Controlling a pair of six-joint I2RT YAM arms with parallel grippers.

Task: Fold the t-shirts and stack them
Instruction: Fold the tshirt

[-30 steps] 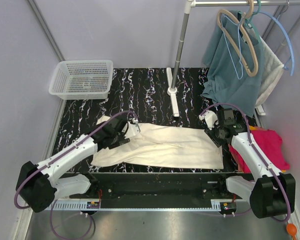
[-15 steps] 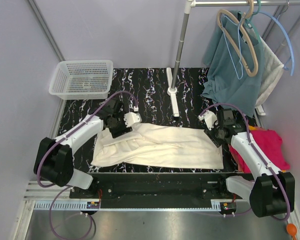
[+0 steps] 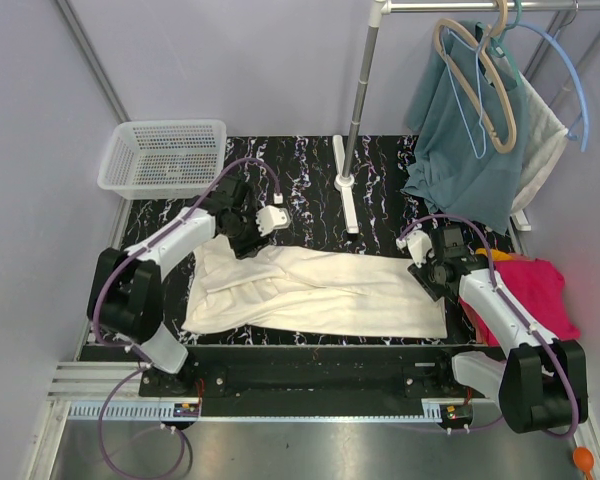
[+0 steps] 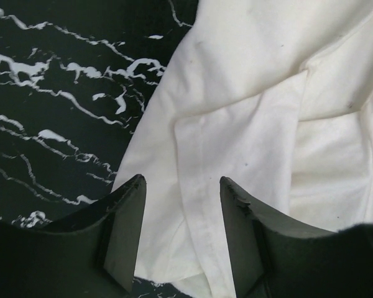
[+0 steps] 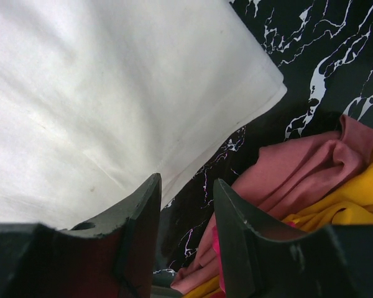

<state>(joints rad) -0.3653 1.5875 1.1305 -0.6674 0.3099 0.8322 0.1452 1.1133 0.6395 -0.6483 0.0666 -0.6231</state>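
Drawn toward the far side over the last second: left gripper (image 3: pixel 248 243), now above the far left corner of the cream t-shirt (image 3: pixel 320 292), fingers parted with nothing between. Black marbled table (image 3: pixel 300 165) beneath. Cream t-shirt spread lengthwise across its near half, left end rumpled. Teal garment (image 3: pixel 460 140) hung at far right; rack pole (image 3: pixel 358 100) and its foot just behind the shirt. White mesh basket (image 3: pixel 165 155) at the far left corner. Pink t-shirt (image 3: pixel 540 290) and orange t-shirt (image 5: pixel 360 186) bunched together at the right edge. Right gripper (image 3: pixel 427 272) over the cream shirt's right end, fingers apart, holding nothing.
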